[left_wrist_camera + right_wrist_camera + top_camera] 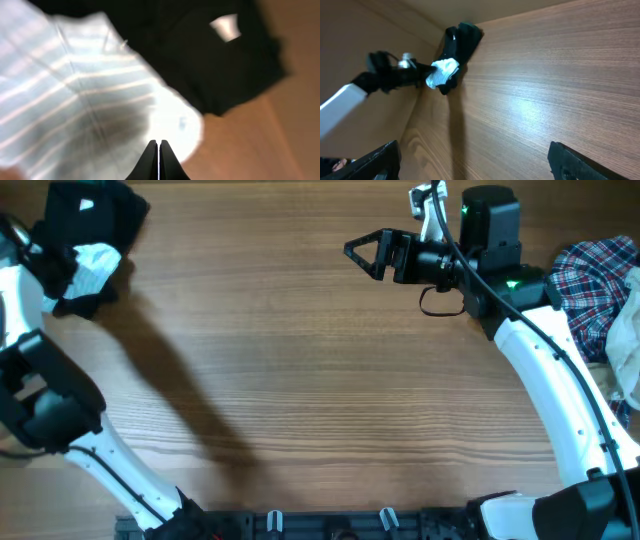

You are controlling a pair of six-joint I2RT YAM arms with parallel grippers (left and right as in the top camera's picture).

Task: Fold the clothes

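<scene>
Left end effector (158, 144): fingers pressed together, tips at the edge of the pale-blue striped garment (75, 100). Cannot tell whether any fabric is pinched. Striped garment lies bunched on a black logo garment (200, 55) at the far-left corner of the desk (300, 380). Right end effector (365, 253) is spread wide, empty and well apart from both. Plaid shirt (595, 275) is heaped at the right edge. Likely risks: a thin pinch slipping free, the black piece dragging along with the striped one, and cloth sliding off the desk corner.
</scene>
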